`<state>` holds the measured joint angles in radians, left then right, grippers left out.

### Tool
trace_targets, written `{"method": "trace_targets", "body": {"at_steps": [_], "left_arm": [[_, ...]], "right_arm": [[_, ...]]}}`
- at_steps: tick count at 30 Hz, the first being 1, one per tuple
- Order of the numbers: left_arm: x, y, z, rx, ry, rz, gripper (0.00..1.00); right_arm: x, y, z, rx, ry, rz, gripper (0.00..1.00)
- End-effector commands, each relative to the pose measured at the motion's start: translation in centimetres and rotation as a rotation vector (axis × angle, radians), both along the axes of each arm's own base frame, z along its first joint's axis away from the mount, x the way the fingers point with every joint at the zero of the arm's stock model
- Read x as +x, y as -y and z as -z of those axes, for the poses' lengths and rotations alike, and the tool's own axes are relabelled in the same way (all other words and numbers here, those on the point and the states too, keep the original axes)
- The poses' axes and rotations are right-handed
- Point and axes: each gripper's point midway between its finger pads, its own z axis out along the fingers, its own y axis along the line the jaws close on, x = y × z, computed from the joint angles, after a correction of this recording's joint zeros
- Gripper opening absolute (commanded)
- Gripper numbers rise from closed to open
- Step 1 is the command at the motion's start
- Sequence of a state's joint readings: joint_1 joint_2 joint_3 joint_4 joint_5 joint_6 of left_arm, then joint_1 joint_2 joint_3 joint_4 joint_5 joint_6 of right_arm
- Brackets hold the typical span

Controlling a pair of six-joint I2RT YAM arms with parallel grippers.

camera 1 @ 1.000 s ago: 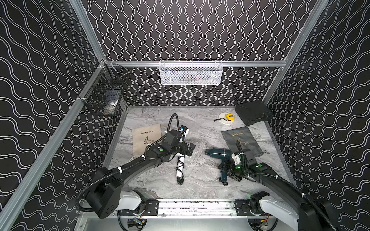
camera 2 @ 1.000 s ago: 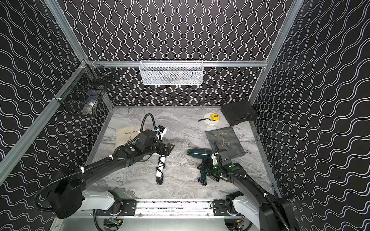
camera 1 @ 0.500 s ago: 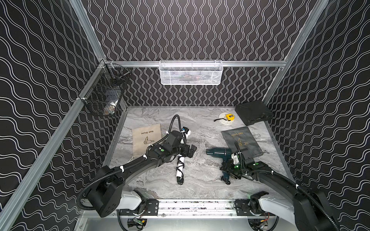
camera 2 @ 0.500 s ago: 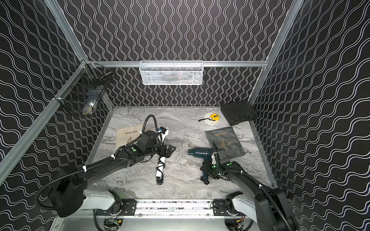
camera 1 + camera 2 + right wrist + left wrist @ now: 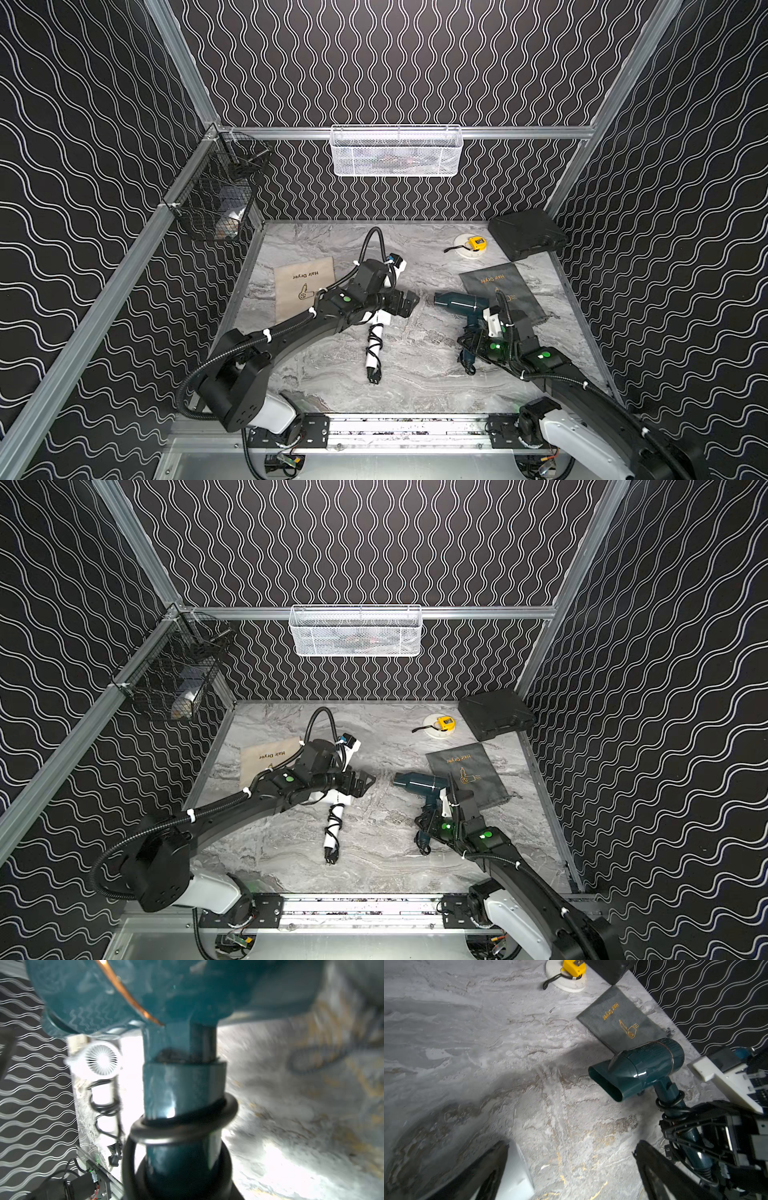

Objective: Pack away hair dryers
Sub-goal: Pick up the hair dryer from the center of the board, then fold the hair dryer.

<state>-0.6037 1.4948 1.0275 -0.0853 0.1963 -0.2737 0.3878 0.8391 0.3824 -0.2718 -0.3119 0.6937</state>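
Teal dryer (image 5: pixel 459 302) is clamped by its handle in the right gripper (image 5: pixel 473 341); left gripper (image 5: pixel 405 303) hangs, jaws wide apart, over the white dryer (image 5: pixel 375 334)

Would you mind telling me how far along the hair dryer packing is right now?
Done: nothing; the beige bag and grey bag lie flat, empty-looking. In hand: the right gripper straddles the handle of the teal dryer, grip unconfirmed; the left gripper hangs open over the white dryer. Left: bagging both dryers.
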Motion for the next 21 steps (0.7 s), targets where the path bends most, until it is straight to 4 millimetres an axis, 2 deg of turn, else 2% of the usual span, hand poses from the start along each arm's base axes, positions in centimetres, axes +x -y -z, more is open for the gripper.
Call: {"method": "trace_targets", "body": {"at_steps": [1,4,6,8,12,18,21], "left_arm": [[1.3,1.4,-2.2,-0.072,-0.001,0.038,0.99],[2.6,2.4,-4.9,-0.173,-0.005,0.113,0.99],[2.9,3.2,-6.2,-0.23,-0.024,0.194,0.99],[2.6,4.1,-6.1,-0.206,-0.043,0.281,0.99],[0.7,5.1,-4.8,-0.179,-0.114,0.435,0.97],[-2.1,4.7,-3.5,-0.161,-0.162,0.544,0.95],[-2.8,4.8,-3.9,-0.181,-0.162,0.587,0.96]], "right_arm": [[1.0,-0.1,-2.3,-0.056,0.142,-0.051,0.0],[1.0,-0.2,-3.1,-0.138,0.185,-0.101,0.0],[0.9,-0.9,-3.3,-0.186,0.205,-0.161,0.0],[0.9,-1.4,-3.3,-0.227,0.223,-0.204,0.0],[1.3,-2.5,-4.2,-0.298,0.285,-0.273,0.0],[2.0,-3.4,-5.8,-0.328,0.369,-0.329,0.0],[2.0,-4.0,-6.0,-0.326,0.387,-0.375,0.0]]}}
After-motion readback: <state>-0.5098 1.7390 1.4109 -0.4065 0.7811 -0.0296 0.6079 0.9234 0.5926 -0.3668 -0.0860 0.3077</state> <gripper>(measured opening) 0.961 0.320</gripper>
